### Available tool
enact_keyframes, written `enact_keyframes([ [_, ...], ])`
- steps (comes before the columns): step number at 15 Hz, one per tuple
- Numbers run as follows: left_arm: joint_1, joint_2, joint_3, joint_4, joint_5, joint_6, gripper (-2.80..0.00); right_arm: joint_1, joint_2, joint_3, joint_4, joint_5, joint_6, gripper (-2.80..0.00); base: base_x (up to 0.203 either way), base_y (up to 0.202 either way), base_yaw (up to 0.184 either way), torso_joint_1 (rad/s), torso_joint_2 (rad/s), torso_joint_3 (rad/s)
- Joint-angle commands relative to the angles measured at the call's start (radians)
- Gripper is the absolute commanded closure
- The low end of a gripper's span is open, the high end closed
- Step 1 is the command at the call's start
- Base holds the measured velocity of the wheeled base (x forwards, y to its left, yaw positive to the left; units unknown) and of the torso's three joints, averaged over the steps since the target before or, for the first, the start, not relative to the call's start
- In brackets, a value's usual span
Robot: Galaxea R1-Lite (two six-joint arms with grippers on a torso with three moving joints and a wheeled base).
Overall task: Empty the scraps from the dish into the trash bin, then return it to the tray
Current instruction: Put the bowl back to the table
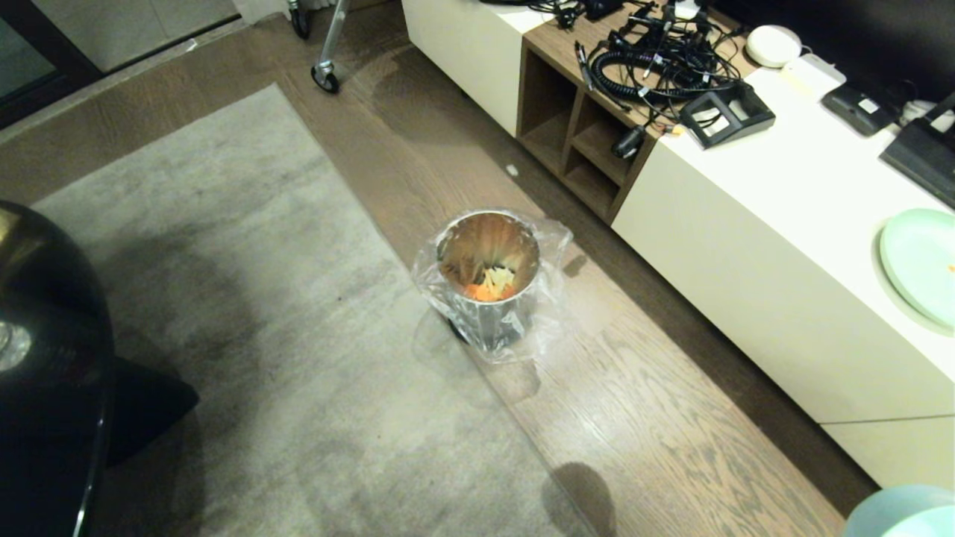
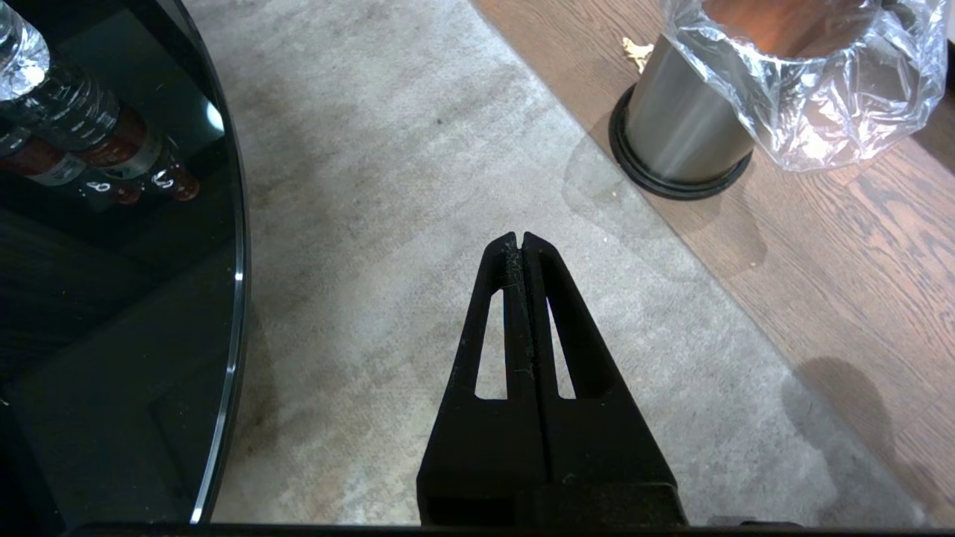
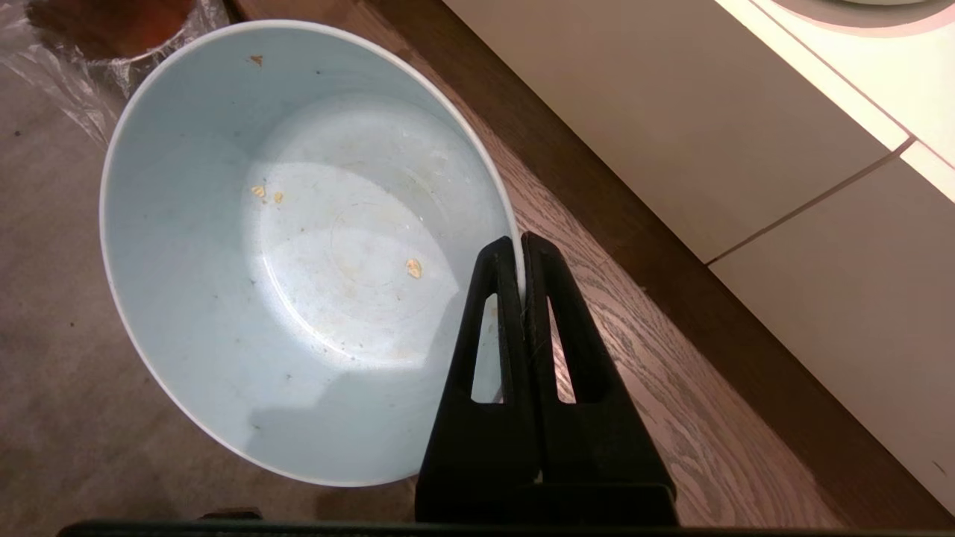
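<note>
From the head we see the trash bin [image 1: 489, 280] on the wood floor at the rug's [image 1: 261, 358] edge, orange scraps [image 1: 483, 292] lying inside it. Our left gripper [image 2: 521, 240] hangs over the rug near the bin, fingers pressed together on nothing. Our right gripper [image 3: 518, 246] pinches the rim of the dish [image 3: 298, 253], beside the bin and bare but for crumbs.
</note>
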Motion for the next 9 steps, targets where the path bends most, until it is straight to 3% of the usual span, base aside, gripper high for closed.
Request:
enact_keyframes([
  [1,0.000,0.000,0.000,0.000,0.000,-0.001,0.00,0.000,0.002,0.000,0.000,0.000,0.000,0.00,0.000,0.000,0.000,0.000,0.00,0.000],
  [9,0.000,0.000,0.000,0.003,-0.004,-0.001,0.00,0.000,0.002,0.000,0.000,0.000,-0.001,0.00,0.000,0.000,0.000,0.000,0.00,0.000],
])
